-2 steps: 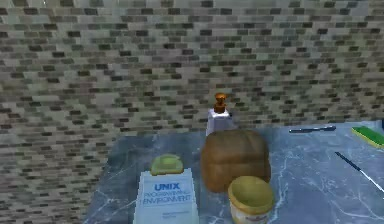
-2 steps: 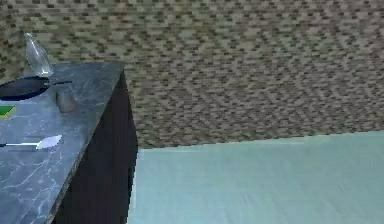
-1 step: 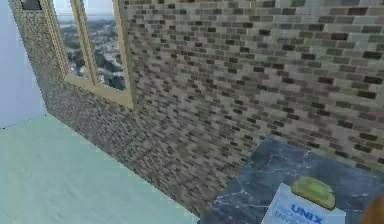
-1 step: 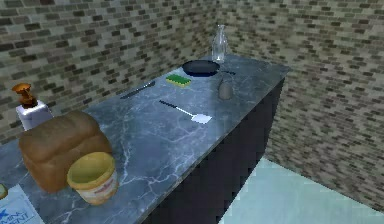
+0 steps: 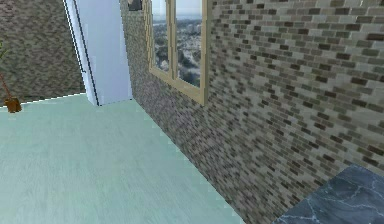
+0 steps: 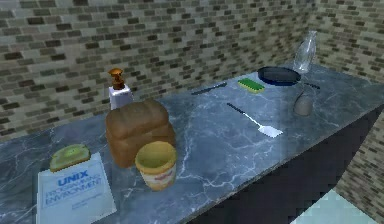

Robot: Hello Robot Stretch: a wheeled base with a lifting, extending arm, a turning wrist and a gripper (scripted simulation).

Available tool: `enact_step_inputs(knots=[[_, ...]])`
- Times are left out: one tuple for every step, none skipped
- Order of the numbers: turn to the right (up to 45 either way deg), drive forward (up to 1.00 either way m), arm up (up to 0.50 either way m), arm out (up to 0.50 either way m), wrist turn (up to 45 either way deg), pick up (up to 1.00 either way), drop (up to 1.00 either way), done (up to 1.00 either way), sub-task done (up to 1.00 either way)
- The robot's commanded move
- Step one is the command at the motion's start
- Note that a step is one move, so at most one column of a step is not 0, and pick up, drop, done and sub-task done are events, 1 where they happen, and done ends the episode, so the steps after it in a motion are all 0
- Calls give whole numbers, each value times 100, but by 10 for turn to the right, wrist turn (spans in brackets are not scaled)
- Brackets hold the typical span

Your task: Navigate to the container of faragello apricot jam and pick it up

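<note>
– Marble, dark and veined: that's the counter [image 6: 340, 105], set against a brick wall [image 5: 280, 90].
– Where's the jam?
– A yellow jar [image 6: 156, 165] stands upright near the counter's front edge, just in front of a loaf [image 6: 140, 130]. A book [image 6: 72, 190] lies to its left.
– The gripper?
– I cannot tell how its fingers stand.
– Anything else?
– A spatula [image 6: 255, 120], a pan [image 6: 279, 75] and a bottle [image 6: 306, 52] are toward the arm side view's right. Ahead, the brick wall has a window [image 5: 178, 45] above pale green floor [image 5: 80, 160].
</note>
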Motion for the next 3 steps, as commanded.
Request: enact_step_inputs(knots=[[0,0,50,0,0,0,0,0,0],[0,0,38,0,0,0,0,0,0],[0,0,0,8,0,0,0,0,0]])
